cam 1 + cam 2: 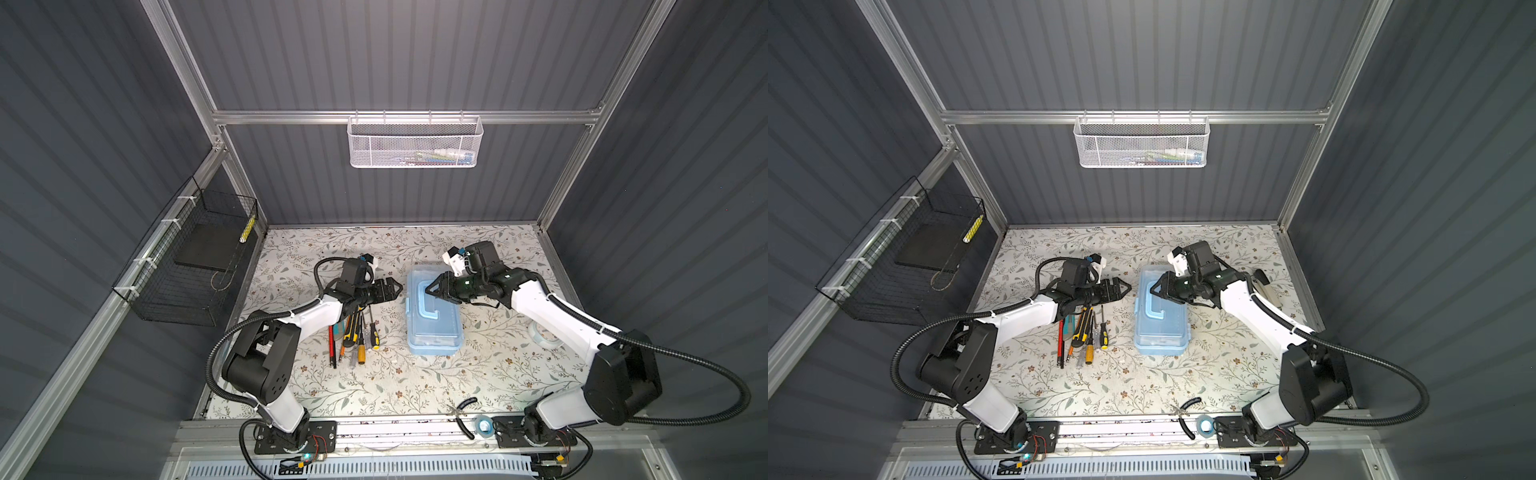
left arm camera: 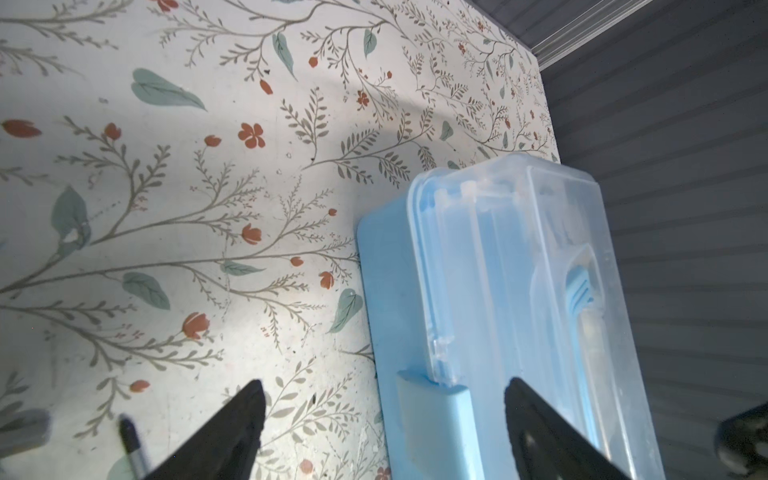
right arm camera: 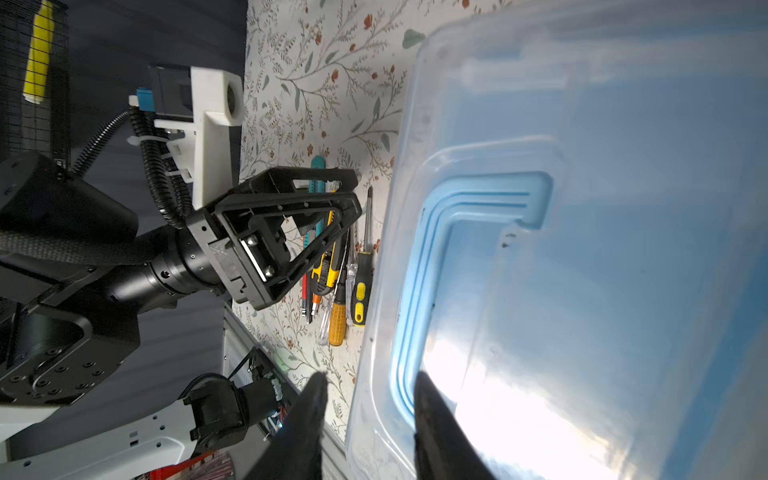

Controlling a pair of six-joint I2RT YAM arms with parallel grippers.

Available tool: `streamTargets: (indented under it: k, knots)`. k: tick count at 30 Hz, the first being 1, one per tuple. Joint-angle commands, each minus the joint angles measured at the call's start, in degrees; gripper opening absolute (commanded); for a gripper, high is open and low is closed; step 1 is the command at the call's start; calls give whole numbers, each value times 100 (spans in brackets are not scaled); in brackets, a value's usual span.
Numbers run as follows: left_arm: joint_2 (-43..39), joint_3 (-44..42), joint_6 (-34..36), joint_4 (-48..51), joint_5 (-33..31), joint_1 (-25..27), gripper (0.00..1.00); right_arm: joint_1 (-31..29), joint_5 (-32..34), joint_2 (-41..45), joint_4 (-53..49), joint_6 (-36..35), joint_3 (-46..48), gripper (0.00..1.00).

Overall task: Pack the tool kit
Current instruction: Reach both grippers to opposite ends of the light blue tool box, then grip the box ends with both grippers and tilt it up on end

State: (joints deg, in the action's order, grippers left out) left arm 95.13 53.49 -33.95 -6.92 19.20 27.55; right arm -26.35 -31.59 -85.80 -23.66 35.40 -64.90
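Over on the left, the hand tools (image 1: 358,338) lay in a loose row on the flowered table (image 1: 374,390). They weren't packed yet, and their shafts ran near-to-far, partly under the left arm (image 1: 316,316). Just past them the left gripper (image 1: 397,288) hung with its jaws spread wide and nothing in them. It pointed at the long side of the tool kit box (image 1: 434,332) and stopped just short of it. The box sat mid-table between both grippers, its long axis running away from the robot's base, parallel to the tools. It looked like pale blue plastic under a clear lid (image 3: 623,208) that was down, with the blue handle (image 1: 421,301) folded flat on top. From the right, the right gripper (image 1: 431,289) was the nearer one, over the far half of the lid. Its jaws had narrowed above the lid, over the handle. They hadn't pinched it yet. Lifting that lid looked like the next job.
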Motion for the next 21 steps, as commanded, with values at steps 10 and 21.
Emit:
streamTargets:
  k: [10, 21]
  knots:
    - [189, 15, -41, -90, 44, 346, 87, -39, -537, -750, -273, 96, -247, 43]
    - [369, 252, 151, -96, 234, 877, 86, -40, -1428, -1271, 497, -64, -207, 47]
